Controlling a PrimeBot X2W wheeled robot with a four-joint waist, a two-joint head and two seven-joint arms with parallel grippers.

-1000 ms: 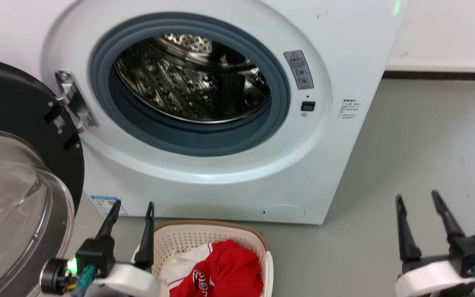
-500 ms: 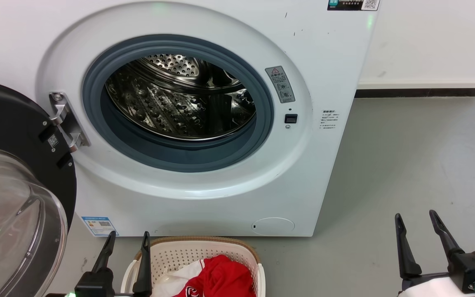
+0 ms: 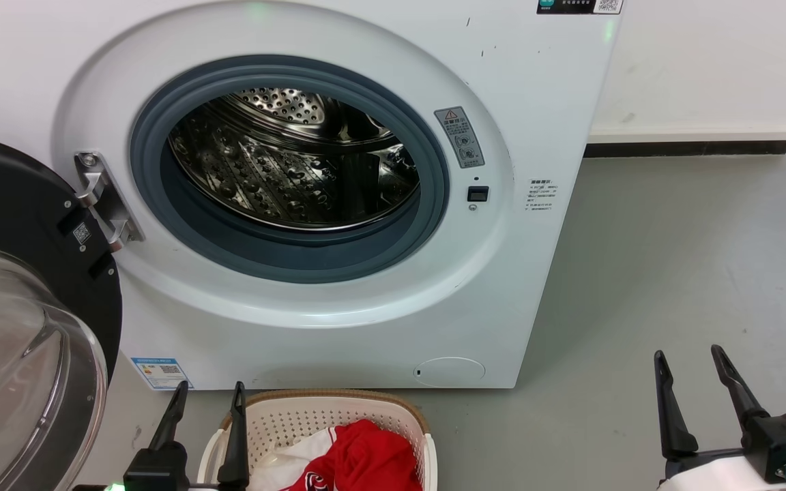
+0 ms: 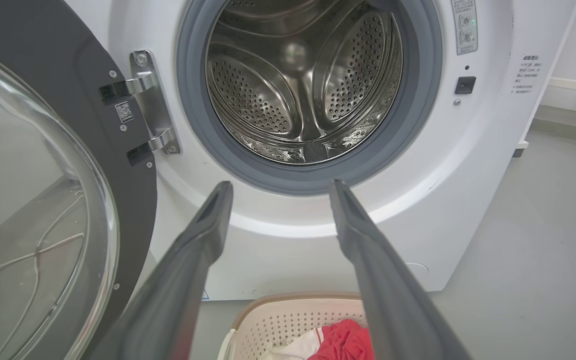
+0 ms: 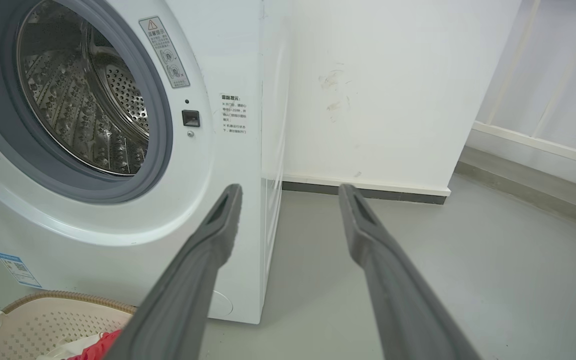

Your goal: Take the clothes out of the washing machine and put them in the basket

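- The task is not yet done: the drum of the washing machine shows bare steel, with no cloth in the visible part.
- The clothes, crumpled red jersey plus a white piece, lie heaped in the basket on the floor, just before the machine.
- The left gripper and the right gripper hold nothing; the fingers of both are spread wide.

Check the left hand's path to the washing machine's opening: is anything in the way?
Nothing visible. The left hand faces the washing machine's open porthole; the door is swung aside to its left, and the basket sits lower.
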